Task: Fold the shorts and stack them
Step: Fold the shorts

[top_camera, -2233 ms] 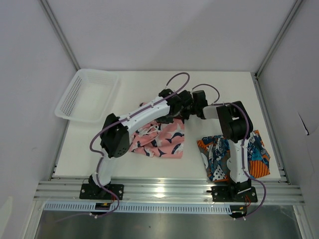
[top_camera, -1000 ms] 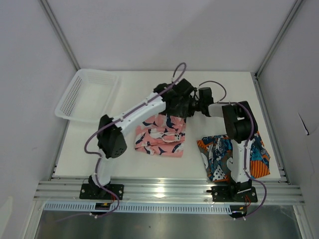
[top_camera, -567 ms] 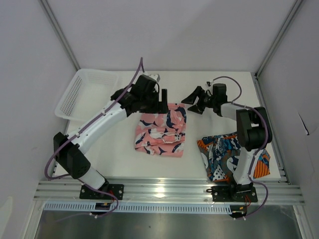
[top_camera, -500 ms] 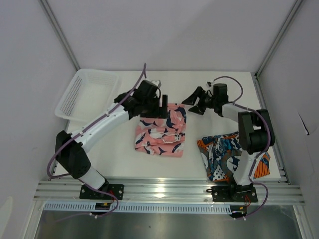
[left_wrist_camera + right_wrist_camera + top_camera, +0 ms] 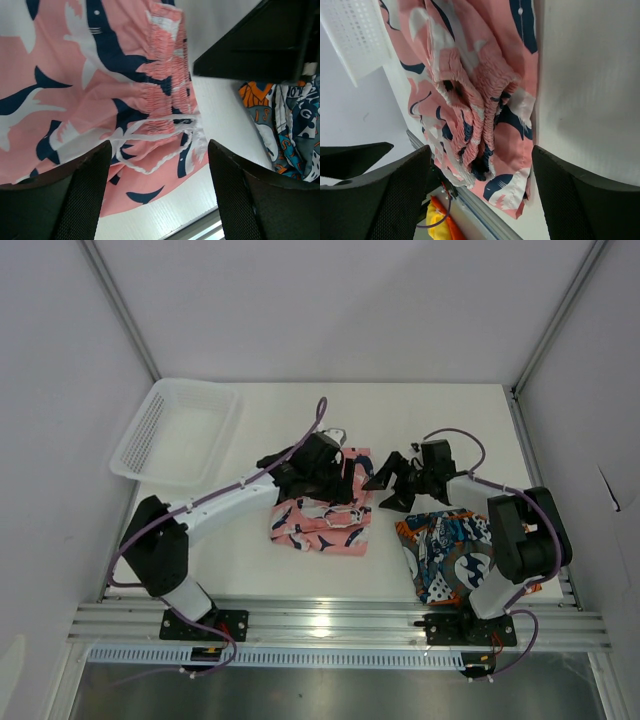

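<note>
The pink shorts (image 5: 320, 518) with navy-and-white shapes lie folded on the table's middle; their gathered waistband and white drawstring (image 5: 155, 135) show below my left gripper (image 5: 157, 195). That left gripper (image 5: 347, 478) hangs open over the fold's far right part, nothing between its fingers. My right gripper (image 5: 386, 490) is open too, just right of the pink shorts (image 5: 475, 100), facing their waistband edge. The printed blue, orange and grey shorts (image 5: 455, 552) lie at the near right, partly under the right arm, and show in the left wrist view as printed shorts (image 5: 292, 130).
A white mesh basket (image 5: 175, 430) stands at the far left, and the basket (image 5: 352, 35) shows in the right wrist view. The aluminium rail (image 5: 330, 625) runs along the table's near edge. Grey walls close the sides and back.
Both grippers left the pink shorts' far edge, the right one opening, swung up and apart, then came back closer together, still raised. The pink shorts lie more compactly folded.
</note>
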`<state>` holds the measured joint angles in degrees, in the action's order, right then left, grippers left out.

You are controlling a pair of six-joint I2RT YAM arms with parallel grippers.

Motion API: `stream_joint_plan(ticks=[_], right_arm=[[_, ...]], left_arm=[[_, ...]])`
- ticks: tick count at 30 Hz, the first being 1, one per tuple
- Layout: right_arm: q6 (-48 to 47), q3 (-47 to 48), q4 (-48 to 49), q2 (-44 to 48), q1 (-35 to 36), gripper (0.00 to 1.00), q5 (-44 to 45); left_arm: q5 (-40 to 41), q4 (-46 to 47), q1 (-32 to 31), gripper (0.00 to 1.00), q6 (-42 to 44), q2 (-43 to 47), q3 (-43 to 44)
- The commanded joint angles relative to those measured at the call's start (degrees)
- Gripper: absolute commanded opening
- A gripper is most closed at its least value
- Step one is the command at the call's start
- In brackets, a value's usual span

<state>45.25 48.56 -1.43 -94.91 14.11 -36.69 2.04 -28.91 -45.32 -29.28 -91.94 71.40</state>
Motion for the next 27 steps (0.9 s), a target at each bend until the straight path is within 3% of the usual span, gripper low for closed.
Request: stream_joint_plan(ticks=[1,11,27], right_arm=[[1.9,0.1,0.6,1.7,2.5,0.84,1.3],[3.5,0.2,8.2,-2.2,3.3,0.85,1.4],[6.2,2.0,13.6,-8.4,3.2,0.85,1.6]], left_arm=[[4.3,3.9,-2.6,0.79,1.1,-1.6,1.3],[11.0,-2.7,-7.8,0.86,0.4,-9.7,7.5],[20.5,-4.4,-8.2,0.87,0.5,-16.2,11.0]])
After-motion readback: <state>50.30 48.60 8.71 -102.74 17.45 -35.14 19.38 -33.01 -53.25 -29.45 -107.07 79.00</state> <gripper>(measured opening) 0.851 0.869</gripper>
